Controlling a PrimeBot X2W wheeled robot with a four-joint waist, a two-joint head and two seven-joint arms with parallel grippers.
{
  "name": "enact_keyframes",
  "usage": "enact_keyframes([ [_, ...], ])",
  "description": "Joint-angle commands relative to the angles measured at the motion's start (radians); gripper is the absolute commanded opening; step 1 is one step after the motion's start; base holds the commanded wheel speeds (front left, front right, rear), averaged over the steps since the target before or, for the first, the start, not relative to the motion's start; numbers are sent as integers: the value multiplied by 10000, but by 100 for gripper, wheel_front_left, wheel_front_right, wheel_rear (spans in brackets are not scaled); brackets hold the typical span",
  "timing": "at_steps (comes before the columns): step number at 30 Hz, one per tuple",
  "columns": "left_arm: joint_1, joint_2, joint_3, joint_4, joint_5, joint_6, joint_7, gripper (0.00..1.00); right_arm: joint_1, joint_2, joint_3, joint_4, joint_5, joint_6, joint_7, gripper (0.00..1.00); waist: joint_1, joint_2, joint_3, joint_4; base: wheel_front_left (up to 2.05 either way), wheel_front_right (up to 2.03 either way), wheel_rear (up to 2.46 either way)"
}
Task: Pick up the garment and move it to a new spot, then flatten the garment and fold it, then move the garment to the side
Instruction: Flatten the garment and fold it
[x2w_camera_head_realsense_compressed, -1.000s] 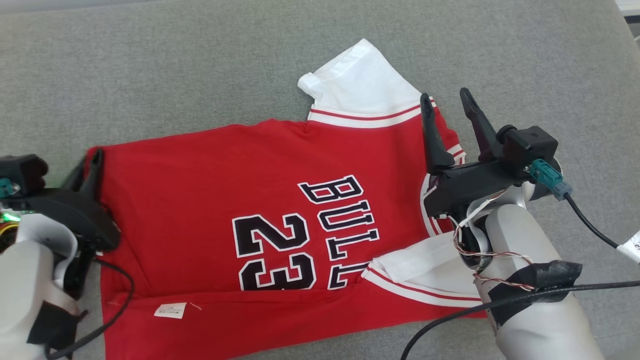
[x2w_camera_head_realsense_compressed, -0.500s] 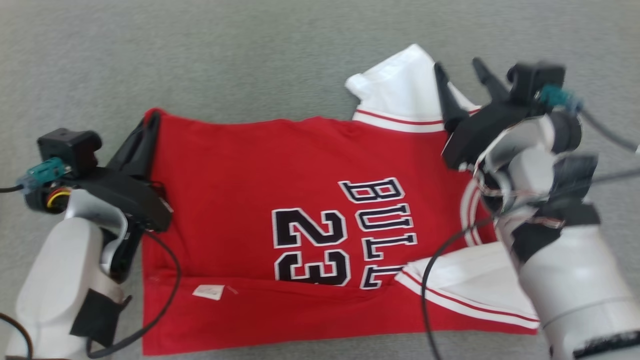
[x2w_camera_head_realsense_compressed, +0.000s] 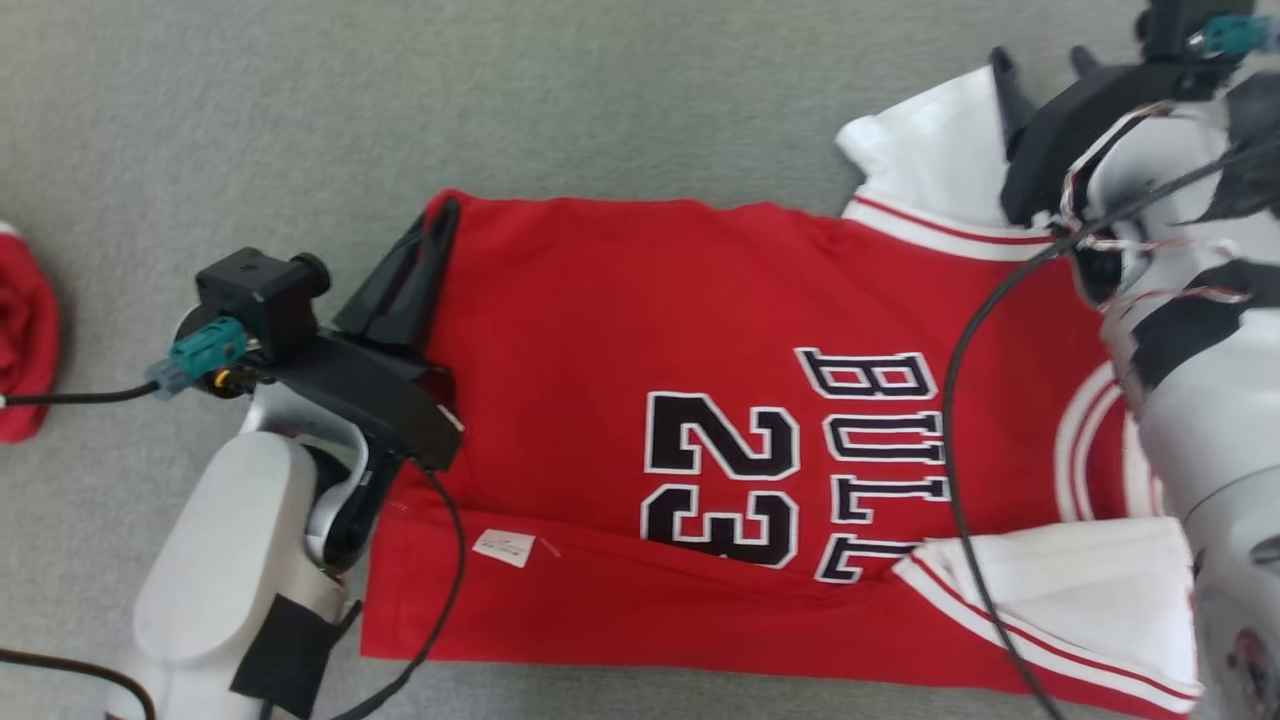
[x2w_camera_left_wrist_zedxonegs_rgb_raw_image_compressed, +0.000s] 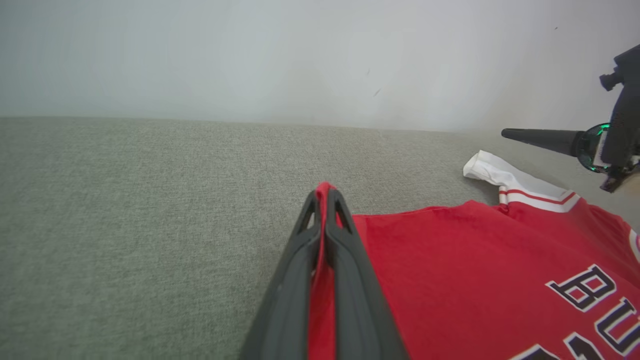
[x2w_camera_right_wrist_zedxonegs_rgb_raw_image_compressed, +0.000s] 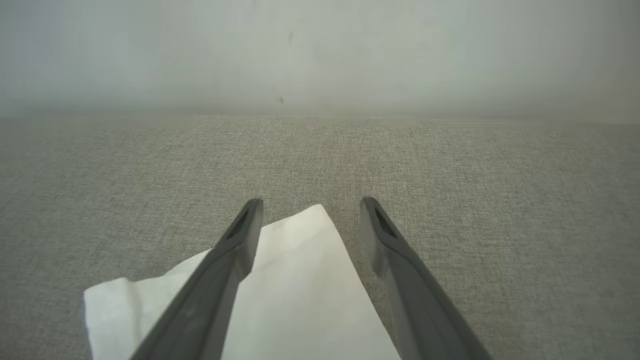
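The garment (x2w_camera_head_realsense_compressed: 620, 330) is a red jersey with white sleeves and black "BULLS 23" lettering, lying spread on the grey fabric surface (x2w_camera_head_realsense_compressed: 250, 110). My left gripper (x2w_camera_head_realsense_compressed: 440, 212) is shut on the garment's far hem corner, with red cloth pinched between its fingers (x2w_camera_left_wrist_zedxonegs_rgb_raw_image_compressed: 325, 197). My right gripper (x2w_camera_head_realsense_compressed: 1040, 58) stands open over the far white sleeve (x2w_camera_head_realsense_compressed: 930, 150); in the right wrist view the sleeve (x2w_camera_right_wrist_zedxonegs_rgb_raw_image_compressed: 300, 280) lies between and under the spread fingers of this gripper (x2w_camera_right_wrist_zedxonegs_rgb_raw_image_compressed: 310, 202). The near white sleeve (x2w_camera_head_realsense_compressed: 1070, 580) is folded onto the red body.
A second red cloth item (x2w_camera_head_realsense_compressed: 25, 340) lies at the left edge of the head view. A pale wall (x2w_camera_left_wrist_zedxonegs_rgb_raw_image_compressed: 300, 55) rises behind the surface. Cables (x2w_camera_head_realsense_compressed: 960, 420) trail across the garment from both arms. A white label (x2w_camera_head_realsense_compressed: 503, 547) sits on the near hem.
The head camera has swung, shifting the whole picture to the right. My left gripper has closed on the hem corner. The right gripper has stayed open, now over the far sleeve.
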Motion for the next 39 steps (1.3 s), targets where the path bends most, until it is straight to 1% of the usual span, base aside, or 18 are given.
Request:
enact_keyframes([
  [1, 117, 0, -53, -67, -17, -1, -31, 0, -189, -50, -76, 187, -89, -10, -21, 100, 0, -1, 373, 388, 0, 0, 0],
  [7, 30, -144, -261, -317, -11, 6, -125, 0, -768, -268, -557, 1117, -528, -10, -37, 100, 0, -1, 707, 689, 0, 0, 0],
  [12, -29, -158, -369, -396, -15, 2, -209, 0, -997, -361, -999, 1447, -930, -10, -34, 100, 0, -1, 833, 793, 0, 0, 0],
  [14, -13, -150, -393, -419, 1, 5, -214, 0, -1004, -333, -1125, 1528, -1091, -10, 15, 44, 0, -1, 841, 823, 0, 0, 0],
  [15, 0, -145, -402, -418, 4, 16, -231, 0, -990, -345, -1185, 1564, -1188, -10, 88, 0, 0, -1, 833, 823, 0, 0, 0],
  [16, 17, -124, -401, -404, -1, 34, -250, 0, -964, -317, -1238, 1591, -1277, -10, 140, 0, 0, -1, 816, 808, 0, 0, 0],
  [20, 135, -25, -319, -280, -61, 91, -325, 0, -969, -214, -1444, 1600, -1610, -10, -209, 0, 0, -1, 642, 673, 0, 0, 0],
  [24, 374, 144, -155, -137, -175, 161, -503, 0, -928, 55, -1548, 1539, -1792, -10, -891, 0, 0, -1, 362, 420, 0, 0, 0],
  [27, 590, 271, -27, -76, -249, 211, -623, 0, -645, 297, -1475, 1439, -1760, -10, -1600, 0, 0, -1, 79, 231, 0, 0, 0],
  [32, 1094, 398, 88, 37, -355, 366, -760, 0, 55, 657, -1188, 1209, -1132, -10, -2635, 0, 0, -1, -458, -93, 0, 0, 0],
  [34, 1199, 424, 111, 24, -366, 406, -783, 0, 240, 736, -1081, 1096, -941, -10, -2740, 0, 0, -1, -564, -163, 0, 0, 0],
  [36, 1448, 496, 176, -6, -361, 465, -809, 0, 671, 805, -799, 788, -507, -10, -2892, 0, 0, -1, -771, -313, 0, 0, 0],
  [39, 1770, 578, 297, -69, -461, 565, -864, 0, 1398, 912, -288, 24, 330, -10, -3002, 0, 0, -1, -1052, -514, 0, 0, 0],
])
